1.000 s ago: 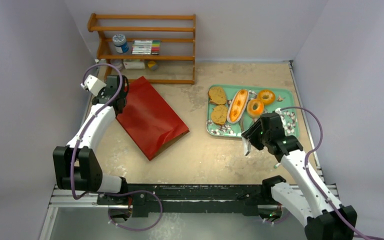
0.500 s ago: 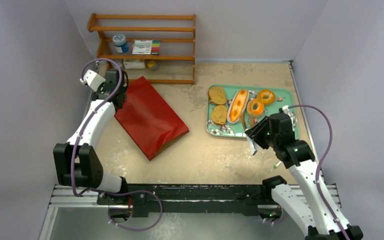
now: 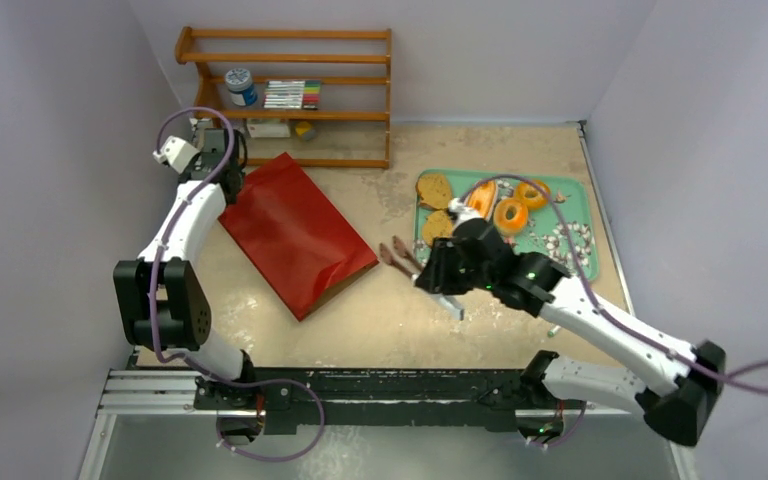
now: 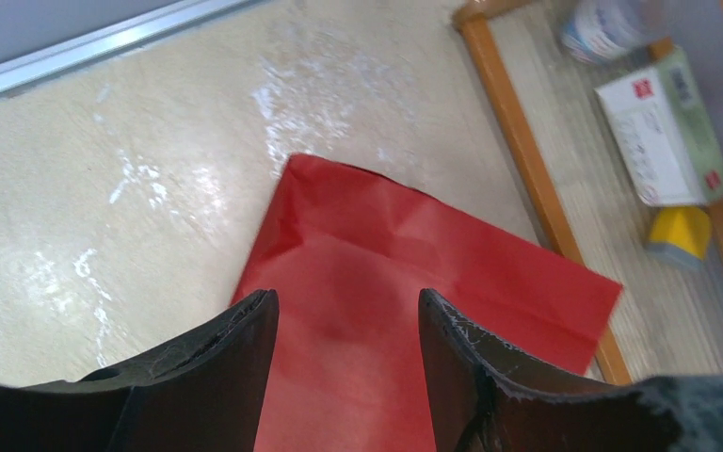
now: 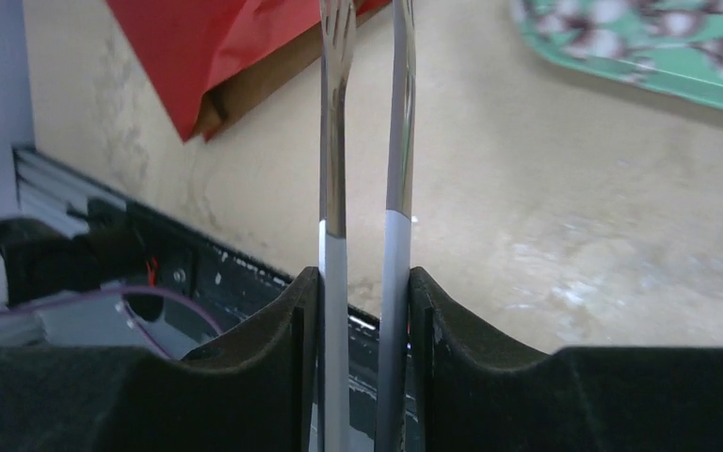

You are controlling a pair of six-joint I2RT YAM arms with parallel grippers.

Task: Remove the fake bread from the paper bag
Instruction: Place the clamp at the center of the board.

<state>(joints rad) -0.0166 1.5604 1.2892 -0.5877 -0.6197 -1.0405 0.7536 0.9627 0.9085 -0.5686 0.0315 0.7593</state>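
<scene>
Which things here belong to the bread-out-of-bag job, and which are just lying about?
Job: paper bag; bread on the tray; tongs in the right gripper; left gripper over the bag.
Lying about: shelf, jar, markers, box, yellow object.

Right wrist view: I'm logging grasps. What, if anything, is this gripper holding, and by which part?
The right gripper holds the metal tongs by their white handle end, with both tong arms clamped inside its grip.
</scene>
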